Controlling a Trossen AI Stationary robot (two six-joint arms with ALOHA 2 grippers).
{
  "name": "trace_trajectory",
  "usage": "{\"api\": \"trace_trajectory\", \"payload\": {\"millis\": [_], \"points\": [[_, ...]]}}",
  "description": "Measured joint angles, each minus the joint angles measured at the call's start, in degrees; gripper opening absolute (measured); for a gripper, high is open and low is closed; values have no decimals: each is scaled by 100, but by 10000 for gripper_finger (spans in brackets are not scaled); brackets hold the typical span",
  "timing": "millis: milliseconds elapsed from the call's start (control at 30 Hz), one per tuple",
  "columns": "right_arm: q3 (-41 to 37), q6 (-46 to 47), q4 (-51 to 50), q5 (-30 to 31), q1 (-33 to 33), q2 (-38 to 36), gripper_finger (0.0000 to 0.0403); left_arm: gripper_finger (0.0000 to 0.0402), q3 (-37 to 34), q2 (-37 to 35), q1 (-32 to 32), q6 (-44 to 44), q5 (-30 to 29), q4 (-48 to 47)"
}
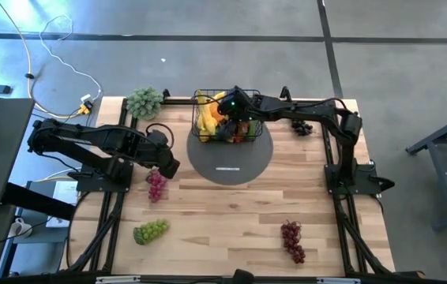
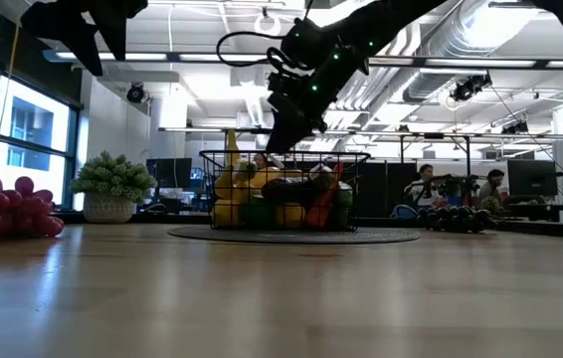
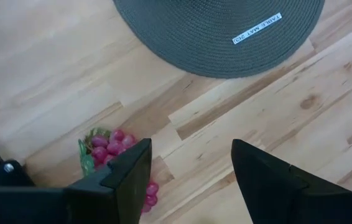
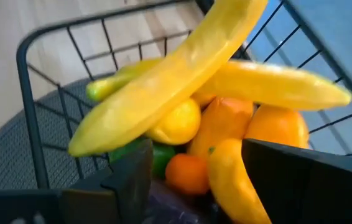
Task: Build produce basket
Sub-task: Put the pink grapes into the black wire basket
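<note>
Fingers apart on both: right fingers (image 1: 225, 105) over basket (image 1: 249, 136) rim; left fingers (image 1: 170, 168) above red grapes (image 1: 156, 186).

Right tool (image 1: 225, 105) blocks the full basket's (image 1: 251, 139) top.

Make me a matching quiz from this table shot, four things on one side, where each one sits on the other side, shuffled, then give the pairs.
Things:
1. basket
2. green grapes
3. leafy bunch
4. left gripper

Places:
A. far edge of the table, left of the mat
B. on the round grey mat
C. above the pink-red grapes
D. near-left part of the table, lying alone

Pairs: 1-B, 2-D, 3-A, 4-C
</note>
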Motion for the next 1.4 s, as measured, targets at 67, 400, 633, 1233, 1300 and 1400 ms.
{"api": "trace_trajectory", "payload": {"millis": [67, 400, 633, 1233, 1300, 1400], "points": [[135, -40, -57, -6, -29, 0, 230, 220, 0, 0, -3, -158, 84, -1], [457, -10, -64, -373, -329, -11, 232, 233, -200, 0, -46, -1282, 522, -9], [459, -35, -88, -408, -457, -11, 232, 232, -773, 0, -415, -2336, 772, 60], [459, -156, -68, -408, -456, -11, 232, 237, -2103, 21, -763, -3849, 825, 699], [459, -156, -68, -408, -456, -11, 232, 239, -2278, 70, -763, -3988, 824, 770], [459, -156, -68, -408, -456, -11, 232, 241, -2499, 64, -761, -4263, 833, 852]]}}
